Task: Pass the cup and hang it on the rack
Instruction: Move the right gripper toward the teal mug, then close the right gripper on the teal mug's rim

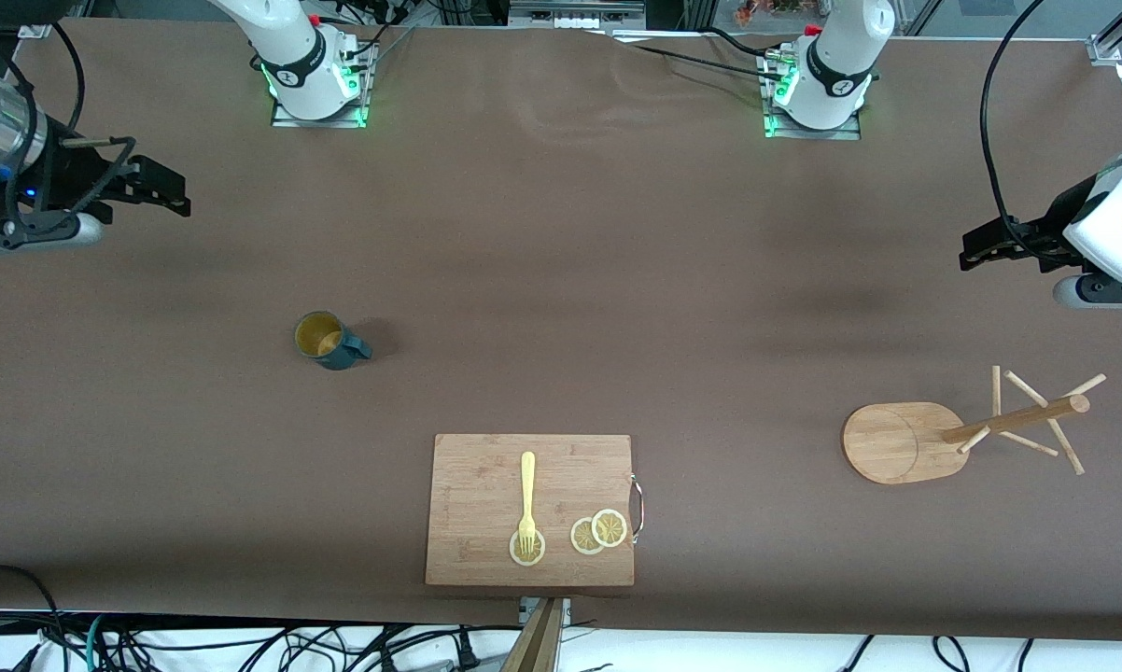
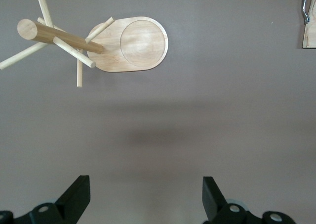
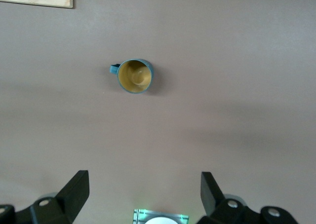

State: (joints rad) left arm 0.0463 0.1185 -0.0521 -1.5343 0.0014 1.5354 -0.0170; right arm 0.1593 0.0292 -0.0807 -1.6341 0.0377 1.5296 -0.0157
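The cup (image 1: pixel 328 340), a dark teal mug with a yellow-tan inside, stands upright on the brown table toward the right arm's end, its handle pointing toward the left arm's end. In the right wrist view the cup (image 3: pixel 135 76) lies well away from the open right gripper (image 3: pixel 144 175). The rack (image 1: pixel 902 441), a light wooden mug tree with an oval base, pole and thin pegs, stands toward the left arm's end. My left gripper (image 2: pixel 145 179) is open with nothing in it, and the rack (image 2: pixel 133 44) shows well apart from it. Both grippers, right (image 1: pixel 174 191) and left (image 1: pixel 976 247), hang high over the table's ends.
A rectangular wooden cutting board (image 1: pixel 486 485) lies near the table's front edge, carrying a yellow fork (image 1: pixel 526 499) and lemon slices (image 1: pixel 598 532). Bare brown table (image 1: pixel 617 308) lies between the cup and the rack. Cables hang along the front edge.
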